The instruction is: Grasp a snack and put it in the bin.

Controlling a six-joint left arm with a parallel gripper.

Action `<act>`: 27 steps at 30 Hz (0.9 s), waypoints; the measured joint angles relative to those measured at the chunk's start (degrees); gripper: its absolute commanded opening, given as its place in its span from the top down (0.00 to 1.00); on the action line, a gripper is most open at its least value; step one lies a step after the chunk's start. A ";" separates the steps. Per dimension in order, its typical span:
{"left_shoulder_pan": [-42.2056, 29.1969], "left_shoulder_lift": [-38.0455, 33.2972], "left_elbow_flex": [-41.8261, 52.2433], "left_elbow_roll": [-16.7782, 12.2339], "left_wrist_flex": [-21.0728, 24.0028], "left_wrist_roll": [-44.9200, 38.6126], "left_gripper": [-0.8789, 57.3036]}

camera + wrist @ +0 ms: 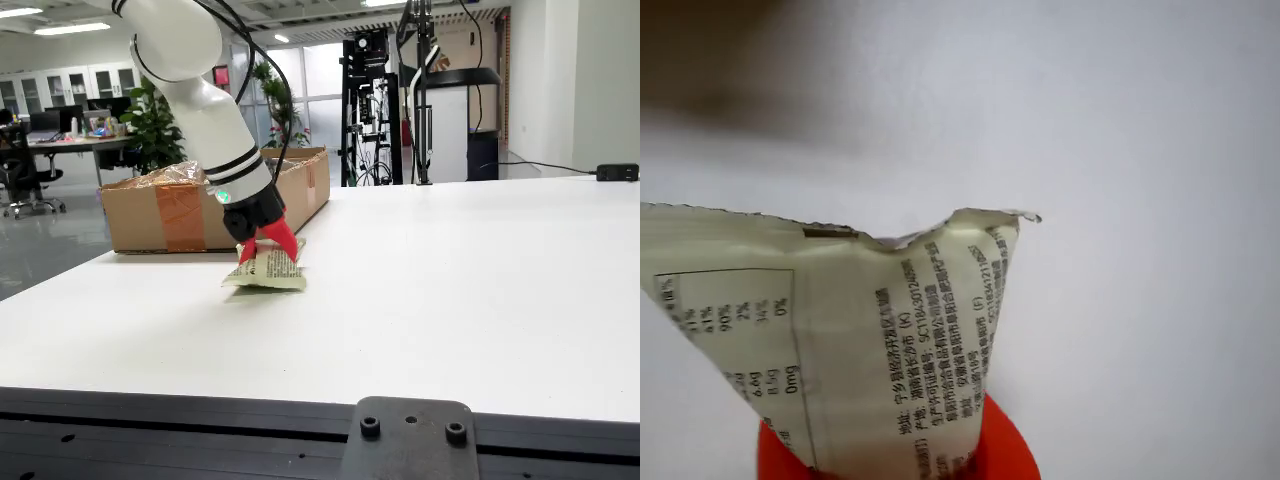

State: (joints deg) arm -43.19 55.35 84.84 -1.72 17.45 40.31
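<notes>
Where red jaws pinch shut, snack packet [268,270] (table-touching [450,290]) between them.

Red tool [268,243], cream snack pkt [268,270] w/ black print, brown box [160,215], white table [450,290].

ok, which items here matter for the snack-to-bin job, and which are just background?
Job items:
- snack packet, pinched by the tool, one end on the table
- cardboard box behind it, serving as the bin

Background:
- black power adapter at the far table edge
- black equipment rack behind the table
- office plants and desks beyond
</notes>
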 measured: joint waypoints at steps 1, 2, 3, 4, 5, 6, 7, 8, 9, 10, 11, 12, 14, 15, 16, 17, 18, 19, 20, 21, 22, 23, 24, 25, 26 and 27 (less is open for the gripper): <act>-0.03 -0.30 0.00 -0.01 0.14 -0.15 0.84; -0.07 -0.66 0.00 -0.01 0.24 -0.27 0.84; -0.09 -1.10 0.00 -0.01 0.35 -0.41 0.85; -0.12 -1.59 0.00 -0.02 0.48 -0.54 0.85; -0.12 -2.06 0.00 -0.02 0.60 -0.67 0.86; -0.11 -2.45 0.00 -0.01 0.73 -0.78 0.87; -0.09 -2.84 0.00 -0.01 0.84 -0.90 0.88; -0.05 -3.25 0.00 0.00 0.97 -1.07 0.89; 0.00 -3.57 0.00 0.00 1.06 -1.20 0.90; 0.07 -3.93 0.00 0.00 1.18 -1.39 0.91; 0.14 -4.20 -0.01 0.01 1.28 -1.60 0.92; 0.18 -4.43 -0.01 0.03 1.39 -1.77 0.93; 0.26 -4.87 -0.02 0.09 1.70 -2.17 0.94; 0.29 -5.11 -0.02 0.13 1.90 -2.39 0.95; 0.31 -5.39 -0.02 0.16 2.07 -2.65 0.96; 0.35 -5.70 -0.03 0.19 2.21 -2.93 0.97; 0.42 -6.05 -0.03 0.22 2.32 -3.24 0.97; 0.56 -6.55 -0.03 0.27 2.43 -3.74 0.97; 0.75 -7.17 -0.03 0.36 2.50 -4.28 0.98; 0.98 -7.85 -0.03 0.44 2.56 -4.96 0.98; 1.23 -8.53 -0.03 0.53 2.61 -5.60 0.98; 1.48 -9.23 -0.03 0.63 2.64 -6.26 0.98; 1.82 -10.13 -0.03 1.12 2.66 -7.53 0.98; 2.21 -11.22 -0.03 2.24 2.67 -9.37 0.99; 2.49 -12.10 -0.03 3.24 2.71 -10.94 0.99; 2.90 -13.38 -0.03 4.24 2.74 -12.58 0.99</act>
State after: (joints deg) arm -40.29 41.97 84.81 2.52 20.18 27.73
